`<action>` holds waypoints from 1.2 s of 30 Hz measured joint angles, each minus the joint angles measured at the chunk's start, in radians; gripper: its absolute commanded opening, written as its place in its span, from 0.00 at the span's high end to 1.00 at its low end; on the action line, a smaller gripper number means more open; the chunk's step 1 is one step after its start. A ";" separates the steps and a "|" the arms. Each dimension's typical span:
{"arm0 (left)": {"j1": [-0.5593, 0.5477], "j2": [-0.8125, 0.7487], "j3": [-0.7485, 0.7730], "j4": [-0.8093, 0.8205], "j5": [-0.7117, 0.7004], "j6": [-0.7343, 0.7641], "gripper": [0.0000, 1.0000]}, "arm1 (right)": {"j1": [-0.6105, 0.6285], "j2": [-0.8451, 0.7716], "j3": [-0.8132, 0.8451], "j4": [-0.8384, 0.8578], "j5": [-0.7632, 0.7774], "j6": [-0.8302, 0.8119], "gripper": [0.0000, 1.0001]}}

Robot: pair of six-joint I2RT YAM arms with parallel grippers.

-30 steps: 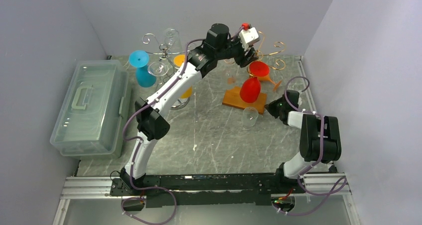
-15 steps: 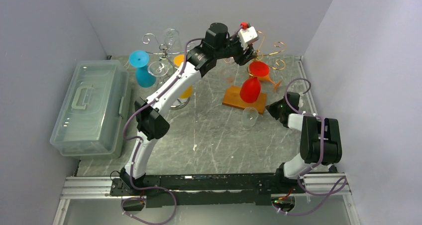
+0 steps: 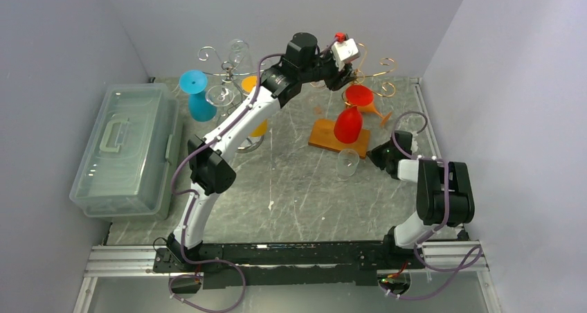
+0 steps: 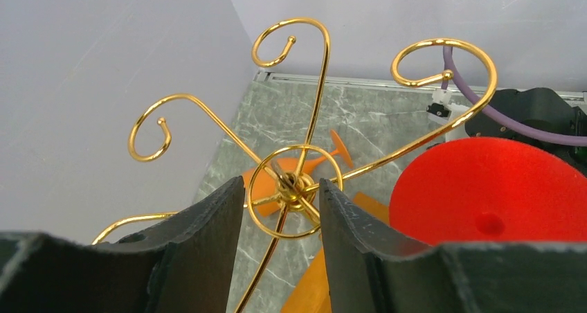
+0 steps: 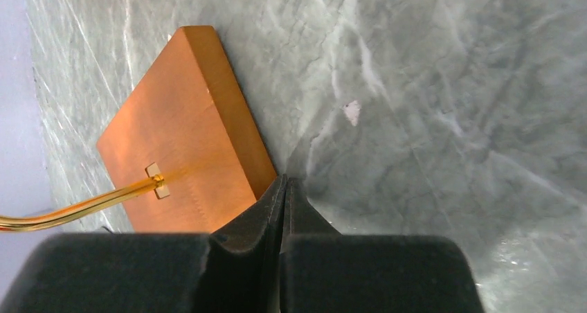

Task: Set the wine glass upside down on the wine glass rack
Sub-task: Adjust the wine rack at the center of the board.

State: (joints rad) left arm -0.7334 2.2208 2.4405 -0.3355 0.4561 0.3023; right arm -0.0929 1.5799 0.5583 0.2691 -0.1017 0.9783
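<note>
Left wrist view shows you the red glass (image 4: 491, 202) on the right, foot up, its flat red disc facing the camera, hung on the gold rack (image 4: 315, 70). Seen from above, its long axis runs vertical, with the bowl pointing down over the wooden base (image 5: 180, 126). Your left hand (image 4: 280, 188) is spread over the rack's hub and grips nothing. Your right hand (image 5: 284, 185) is pressed together at the base's corner.

No text, brand, number or sign is legible in any view. The small pale square tag (image 5: 152, 170) on the orange-brown wooden base block (image 5: 180, 112) appears blank, though it is too small to be certain.
</note>
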 measured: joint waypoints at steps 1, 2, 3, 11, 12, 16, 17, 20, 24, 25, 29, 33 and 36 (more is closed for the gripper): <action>0.000 0.000 0.000 0.000 0.000 0.002 0.53 | 0.010 0.004 0.003 0.007 0.004 0.000 1.00; 0.000 0.000 0.000 0.001 0.000 0.003 0.54 | 0.021 0.008 0.004 0.013 0.012 0.003 1.00; 0.000 0.000 0.000 0.002 0.000 0.006 0.55 | 0.036 0.009 0.004 0.019 0.022 0.009 1.00; 0.026 0.000 0.000 0.003 -0.007 0.016 0.61 | 0.188 0.023 0.003 0.047 0.069 0.065 1.00; 0.031 0.000 -0.002 0.002 -0.007 0.017 0.61 | 0.201 0.025 0.003 0.050 0.069 0.073 1.00; 0.038 0.000 -0.009 0.002 -0.006 0.017 0.61 | 0.206 0.026 0.008 0.042 0.063 0.081 1.00; 0.039 0.000 -0.013 0.001 -0.005 0.017 0.61 | 0.194 0.025 0.011 0.033 0.053 0.080 1.00; 0.043 -0.002 -0.019 0.000 0.000 0.017 0.61 | 0.138 0.003 0.014 -0.014 0.029 0.065 0.97; 0.052 -0.014 -0.036 0.000 0.011 0.017 0.61 | 0.041 -0.068 0.024 -0.090 0.023 0.025 0.70; 0.054 -0.017 -0.037 0.000 0.014 0.017 0.61 | 0.017 -0.096 0.032 -0.109 0.022 0.011 0.66; 0.060 -0.027 -0.037 0.002 0.021 0.016 0.50 | -0.036 -0.190 0.127 -0.182 0.009 -0.046 0.50; 0.062 -0.030 -0.036 0.015 0.021 0.011 0.31 | -0.042 -0.249 0.279 -0.195 -0.026 -0.086 0.42; 0.063 -0.035 -0.040 0.058 0.008 0.001 0.19 | -0.042 -0.255 0.394 -0.194 -0.066 -0.102 0.36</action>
State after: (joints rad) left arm -0.6704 2.1860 2.4008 -0.2779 0.4644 0.3035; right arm -0.1349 1.3251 0.9524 0.0750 -0.1673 0.8764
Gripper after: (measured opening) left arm 0.709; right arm 0.594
